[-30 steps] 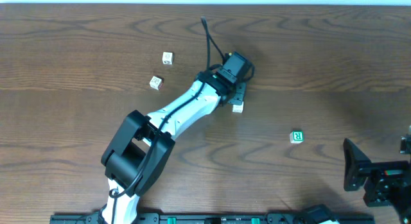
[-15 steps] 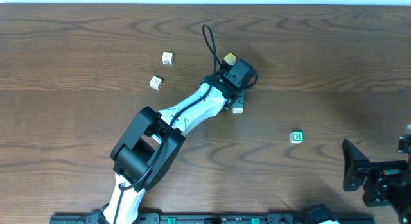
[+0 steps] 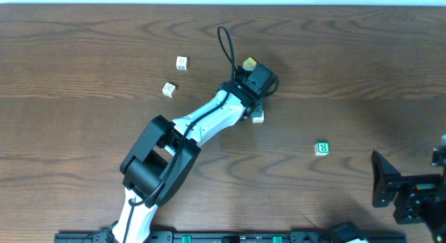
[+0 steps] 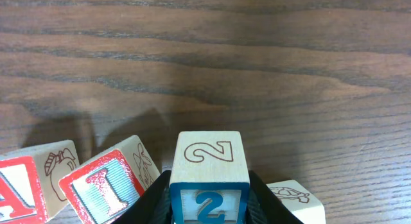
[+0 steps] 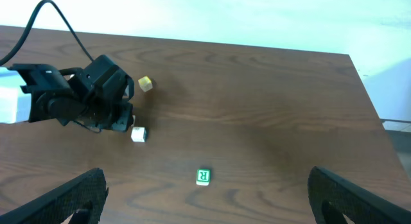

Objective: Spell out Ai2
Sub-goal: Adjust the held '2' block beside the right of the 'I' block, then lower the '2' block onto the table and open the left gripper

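Observation:
In the left wrist view the blue-faced "2" cube (image 4: 209, 179) stands upright on the table between the black fingers (image 4: 154, 201) of my left gripper (image 4: 209, 208), which press on both its sides. Just left of it sits the red "I" cube (image 4: 103, 189), slightly turned. Beside that, at the frame's left edge, is the red "A" cube (image 4: 26, 193). From overhead the left gripper (image 3: 256, 97) covers all three cubes. My right gripper (image 5: 207, 201) hangs wide open and empty above the table's near right part (image 3: 411, 191).
A whitish turtle-picture cube (image 4: 297, 198) lies right of the "2" cube, close to the left gripper (image 3: 258, 118). A yellow cube (image 3: 249, 63) sits just behind the gripper. Two whitish cubes (image 3: 182, 63) (image 3: 168, 89) lie to the left, a green "R" cube (image 3: 321, 147) to the right.
The left arm's elbow and wrist have shifted a little to the right, uncovering the yellow cube. Over the last half second nothing visibly moved. The right arm stayed put.

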You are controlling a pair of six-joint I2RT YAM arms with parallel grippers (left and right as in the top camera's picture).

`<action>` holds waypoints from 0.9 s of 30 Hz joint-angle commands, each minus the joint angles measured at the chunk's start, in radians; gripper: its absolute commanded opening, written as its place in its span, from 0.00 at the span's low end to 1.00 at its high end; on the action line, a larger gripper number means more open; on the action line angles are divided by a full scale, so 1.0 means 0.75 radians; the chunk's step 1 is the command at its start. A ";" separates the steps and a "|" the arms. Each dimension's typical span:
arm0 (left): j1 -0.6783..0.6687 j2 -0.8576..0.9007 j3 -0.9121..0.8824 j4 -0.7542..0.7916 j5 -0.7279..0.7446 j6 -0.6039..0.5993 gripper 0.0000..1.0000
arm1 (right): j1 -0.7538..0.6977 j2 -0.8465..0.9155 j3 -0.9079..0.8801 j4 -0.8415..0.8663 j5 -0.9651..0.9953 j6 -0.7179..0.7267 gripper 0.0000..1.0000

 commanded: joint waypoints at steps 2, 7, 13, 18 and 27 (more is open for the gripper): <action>0.011 0.008 0.025 0.000 -0.030 -0.006 0.42 | -0.012 0.006 -0.008 -0.001 0.013 0.015 0.99; 0.011 0.008 0.025 0.001 -0.030 -0.006 0.47 | -0.012 0.006 -0.008 -0.001 0.013 0.015 0.99; 0.011 0.008 0.025 0.015 -0.030 0.060 0.47 | -0.012 0.006 -0.008 -0.001 0.014 0.015 0.99; 0.011 0.007 0.032 0.024 -0.023 0.075 0.47 | -0.012 0.006 -0.008 0.000 0.014 0.014 0.99; 0.007 0.007 0.254 -0.097 -0.015 0.181 0.56 | -0.010 0.006 -0.008 -0.003 0.013 0.015 0.99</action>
